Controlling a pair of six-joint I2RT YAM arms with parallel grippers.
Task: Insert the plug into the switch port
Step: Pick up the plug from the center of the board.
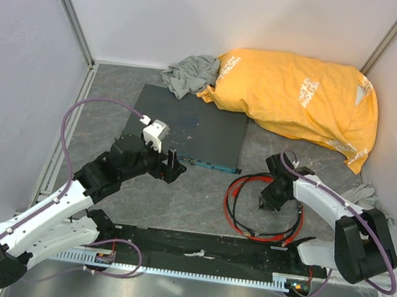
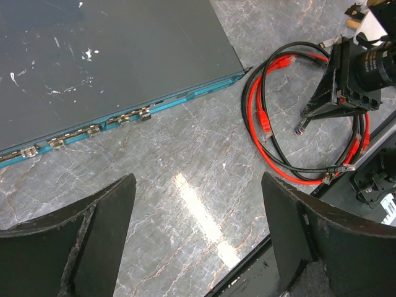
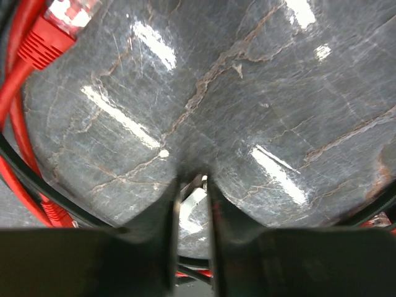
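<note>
Over on the left, the left gripper point(image 2: 198, 185) hangs well above the table point(image 2: 185, 154), its fingers spread wide with nothing between them. It sits just short of the blue-green front edge of the box point(image 1: 187, 121). The row of ports point(image 2: 127, 116) runs along that edge, and no cable runs into any of them. Further right, the red cable point(image 1: 233, 204) lies coiled with a black cable point(image 2: 291, 166) on the table, right beside the front right corner of the box. Its plug point(image 2: 284, 60) rests loose in the coil. At the right, the right gripper point(image 3: 193, 182) is down inside that coil, fingers drawn almost together around a narrow gap. Whether anything is pinched there I cannot tell. By my reading the job has barely begun: lifting the plug, carrying it across and pushing it into a port all remain.
</note>
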